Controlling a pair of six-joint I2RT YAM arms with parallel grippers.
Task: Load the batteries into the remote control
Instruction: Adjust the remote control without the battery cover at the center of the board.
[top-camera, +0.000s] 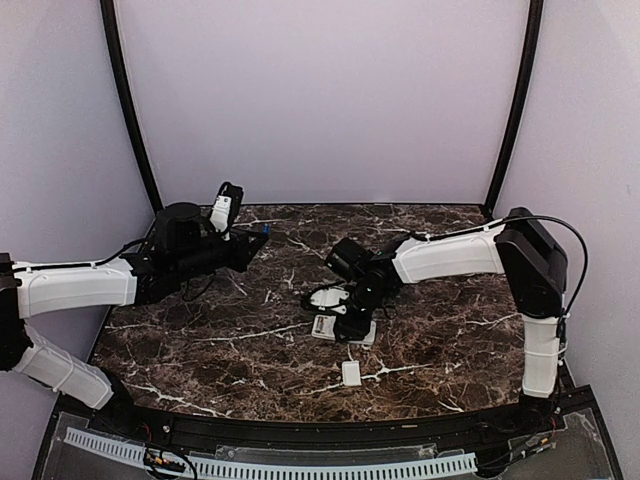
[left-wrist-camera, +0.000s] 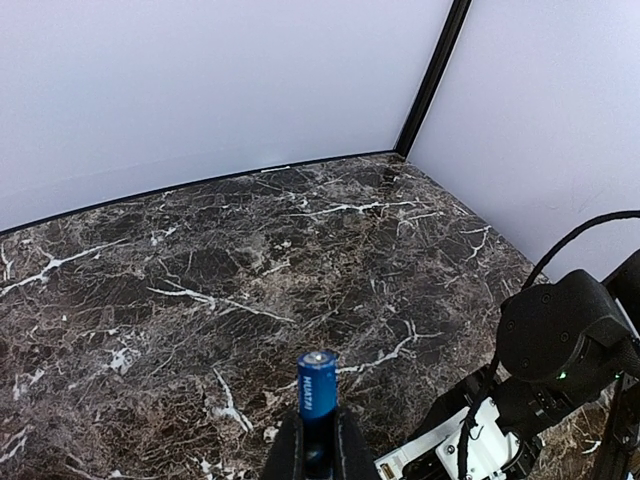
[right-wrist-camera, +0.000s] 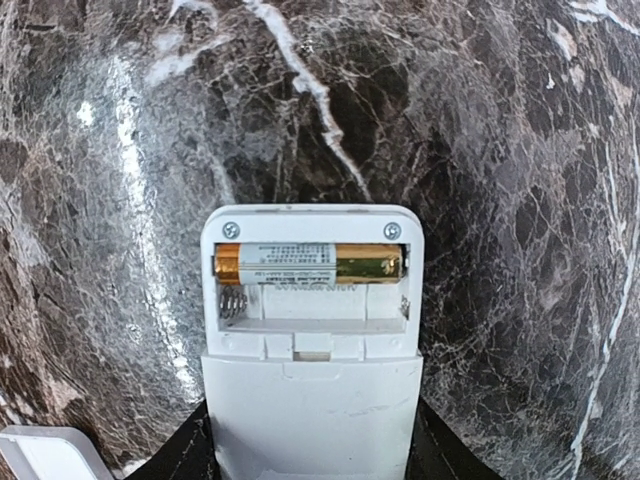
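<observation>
Your left fingers (left-wrist-camera: 287, 452) clamp the bluish battery (left-wrist-camera: 318, 385), pointing out past them; to their right, your right fingers (right-wrist-camera: 185, 455) are opening around the remote control (right-wrist-camera: 312, 410), empty slot (right-wrist-camera: 310, 303) crosswise.

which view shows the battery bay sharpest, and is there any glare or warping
Right wrist: the remote control's bay is crisp, there is a bright glint on the gold battery, and the marble table looks bowed toward the edges. Left wrist: the blue battery is sharp, the lighting flat and even. Top external: the remote control is small and soft.
</observation>
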